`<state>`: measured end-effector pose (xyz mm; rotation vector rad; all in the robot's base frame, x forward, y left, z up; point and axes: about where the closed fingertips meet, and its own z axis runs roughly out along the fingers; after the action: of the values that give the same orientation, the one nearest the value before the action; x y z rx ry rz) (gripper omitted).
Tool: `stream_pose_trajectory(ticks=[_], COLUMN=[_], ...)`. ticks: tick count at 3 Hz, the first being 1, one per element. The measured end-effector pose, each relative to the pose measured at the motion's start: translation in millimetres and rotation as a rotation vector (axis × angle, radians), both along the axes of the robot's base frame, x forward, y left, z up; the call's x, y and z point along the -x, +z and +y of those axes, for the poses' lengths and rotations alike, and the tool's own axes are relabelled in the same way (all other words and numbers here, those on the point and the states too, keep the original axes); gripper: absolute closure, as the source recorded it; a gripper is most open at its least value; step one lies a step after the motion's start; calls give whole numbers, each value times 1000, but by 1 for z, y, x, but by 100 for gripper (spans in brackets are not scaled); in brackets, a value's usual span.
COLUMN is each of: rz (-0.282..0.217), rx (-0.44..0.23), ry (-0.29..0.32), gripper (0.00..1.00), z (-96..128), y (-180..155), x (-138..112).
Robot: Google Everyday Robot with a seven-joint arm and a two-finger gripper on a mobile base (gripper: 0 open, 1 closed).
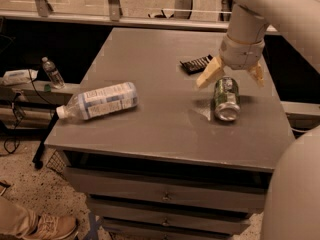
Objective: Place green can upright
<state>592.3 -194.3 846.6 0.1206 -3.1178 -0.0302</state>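
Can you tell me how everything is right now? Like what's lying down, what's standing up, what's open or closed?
green can: lying on its side on the table, not upright yet.
gripper: open, fingers spread either side of the can's far end.
plastic bottle: lying on its side.
black wrapper: lying flat behind the can.
small bottle: standing upright, off the table.
drawers: shut.

green can lies on its side on table, end toward camera. gripper sits above the can's far end, fingers spread, one either side of it. Wrapper is just behind and left of the can. Plastic bottle lies well left of the can, near the table edge. Small bottle stands further left, off the table.
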Motion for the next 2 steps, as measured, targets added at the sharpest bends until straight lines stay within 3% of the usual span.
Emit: stream_pose_trajectory(ticks=[1, 2], rz=[32, 56], rx=[-7, -24], ry=[-31, -43], gripper=[12, 31], z=[3, 8], y=[-13, -24], x=[2, 6])
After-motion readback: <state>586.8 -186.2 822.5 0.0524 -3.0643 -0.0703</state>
